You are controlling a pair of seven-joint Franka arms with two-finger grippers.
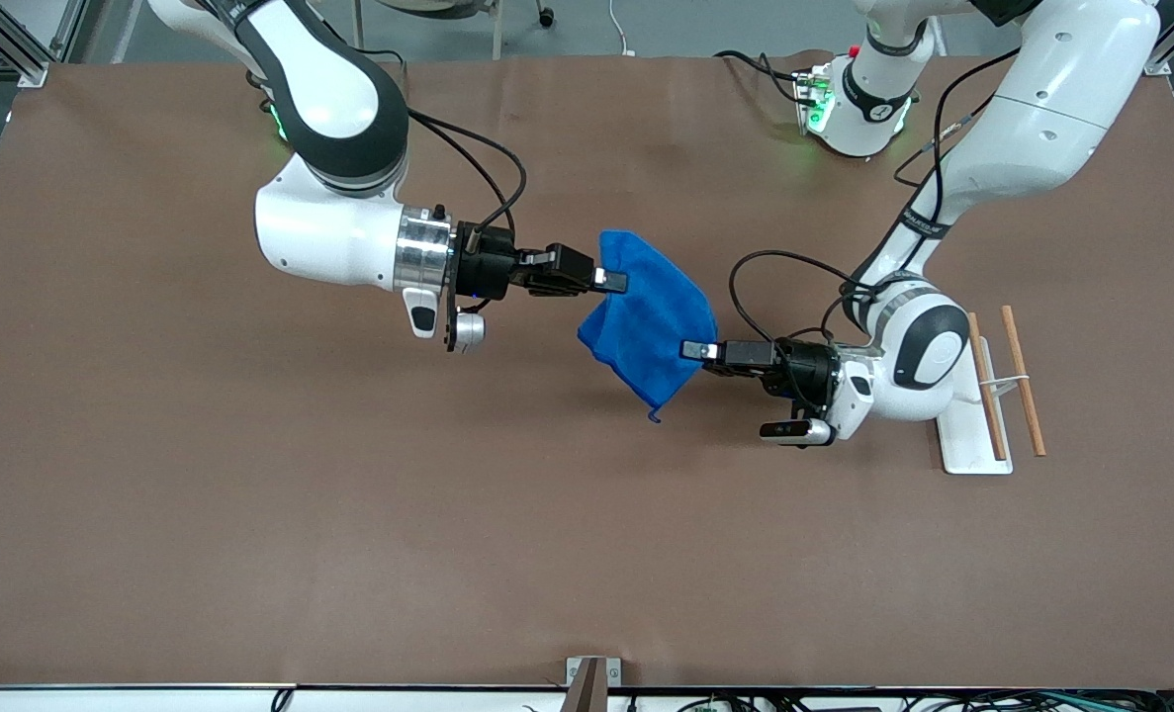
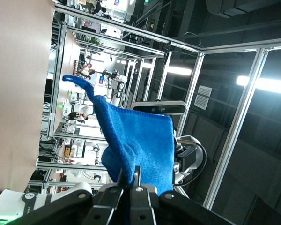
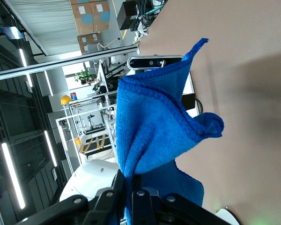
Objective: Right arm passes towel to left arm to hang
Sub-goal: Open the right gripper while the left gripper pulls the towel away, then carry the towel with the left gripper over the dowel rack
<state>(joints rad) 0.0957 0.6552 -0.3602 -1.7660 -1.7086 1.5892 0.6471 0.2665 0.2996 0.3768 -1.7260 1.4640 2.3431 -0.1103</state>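
Reaching level over mid-table, the right arm [image 1: 349, 227] has its right gripper [image 1: 613, 281] clenched on the towel [image 1: 651, 316], which hangs above the table [image 1: 250, 514]. Facing it, the left arm's [image 1: 1022, 129] left gripper [image 1: 693, 349] pinches the towel's other edge.

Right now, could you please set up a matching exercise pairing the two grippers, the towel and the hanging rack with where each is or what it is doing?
Things:
1. right gripper
2. left gripper
3. towel
4. rack

States:
A. standing at the left arm's end of the table
B. held up over the table
C. shut on the towel's upper edge
D. shut on the towel's lower edge

Pairs: 1-C, 2-D, 3-B, 4-A
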